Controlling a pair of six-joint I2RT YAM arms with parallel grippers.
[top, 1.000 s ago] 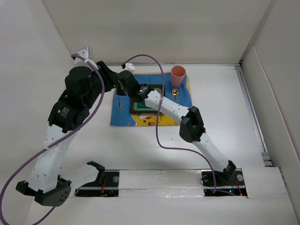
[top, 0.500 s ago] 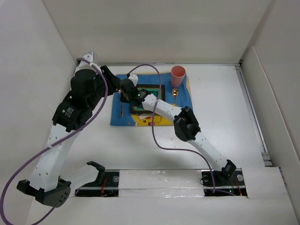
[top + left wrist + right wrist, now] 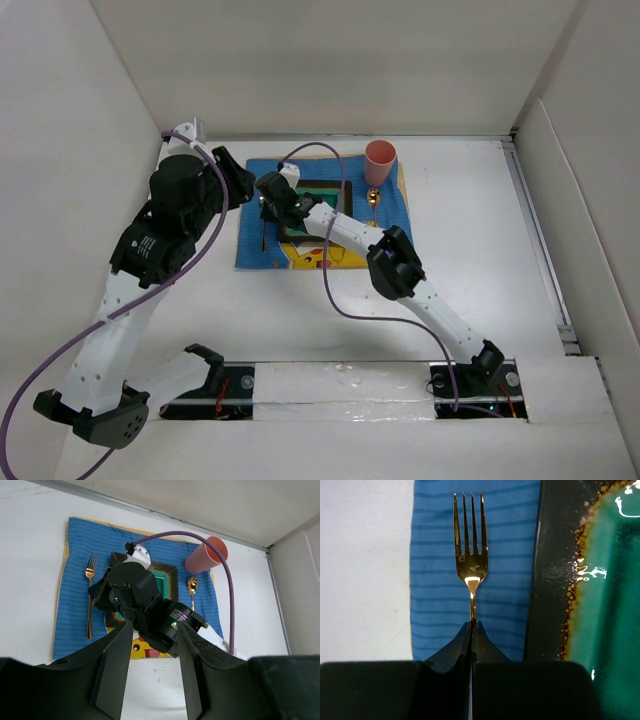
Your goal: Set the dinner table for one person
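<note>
Nearest the arm bases, the dinner table (image 3: 530,300) is a plain white top. The whole setting sits toward its far side on a blue striped mat (image 3: 258,255) with a yellow cartoon at its near edge. The left gripper (image 3: 154,630) hangs high above the mat's left side, fingers apart and nothing between them. It looks parked out of the way, its camera looking down over the work.

Under it the right arm stretches diagonally across the mat, so the right gripper (image 3: 472,626) comes at the fork (image 3: 470,540) from the plate side. Its fingers are pinched together on the thin gold handle just below the neck, with the tines pointing to the far wall. The fork lies along the bare strip of mat between the left hem and the plate (image 3: 550,580), parallel to the plate's dark rim and not touching it — the usual place for a fork, which I'd judge is why it's held so straight. Whether it rests on the cloth or sits just above it, I can't tell.

Past the plate's right side a gold spoon (image 3: 192,587) lies on the mat, bowl to the far side, and a pink cup (image 3: 206,556) stands at the far right corner. With all that down, the setting seems nearly finished — letting go of the fork looks like the step in hand.
</note>
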